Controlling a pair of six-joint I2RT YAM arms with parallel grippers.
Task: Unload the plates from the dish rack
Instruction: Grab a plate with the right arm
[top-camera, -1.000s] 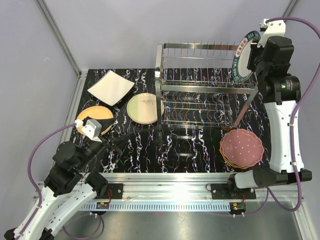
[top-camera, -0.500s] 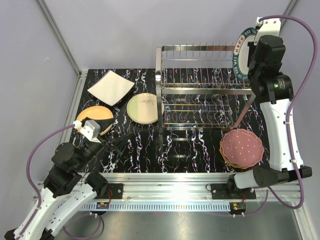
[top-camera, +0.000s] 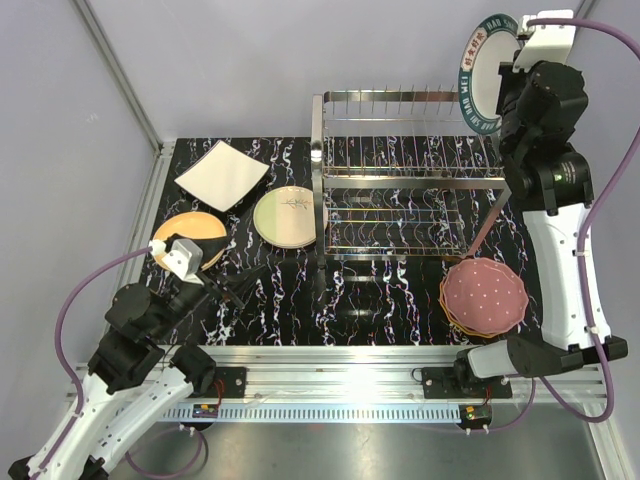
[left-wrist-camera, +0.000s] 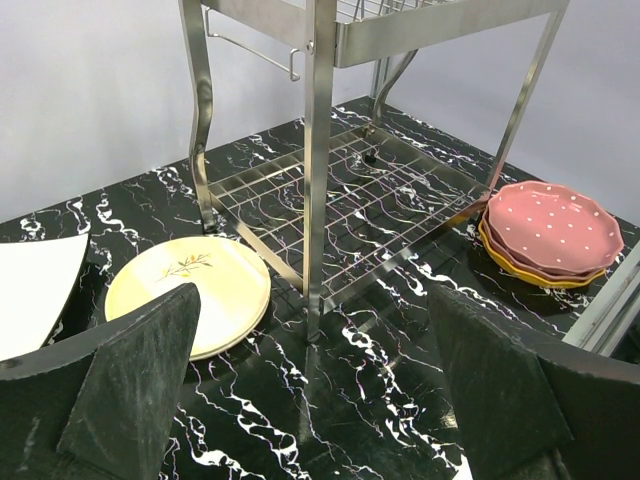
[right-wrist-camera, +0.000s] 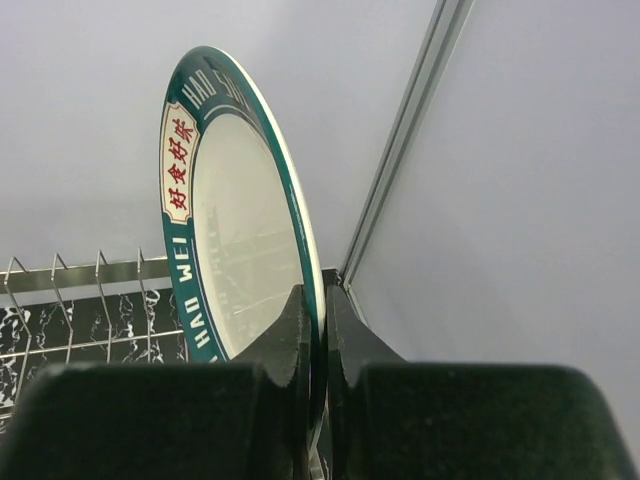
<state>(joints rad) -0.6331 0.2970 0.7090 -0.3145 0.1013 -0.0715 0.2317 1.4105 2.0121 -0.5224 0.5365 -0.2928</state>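
Observation:
My right gripper is shut on the rim of a white plate with a dark green lettered rim, held upright in the air above the right end of the chrome dish rack. In the right wrist view the plate stands edge-on between my fingers. The rack's tiers show no plates. A white square plate, a pale green twig plate and a yellow-orange plate lie left of the rack. A pink dotted plate tops a stack at the right. My left gripper is open and empty above the table.
The black marble tabletop spans the scene. A grey wall with a metal frame post stands right behind the held plate. In the left wrist view the rack's front leg stands just ahead of my open fingers.
My right gripper has lifted the green-rimmed plate up out of the rack's top tier and clear above it. The left arm has not moved.

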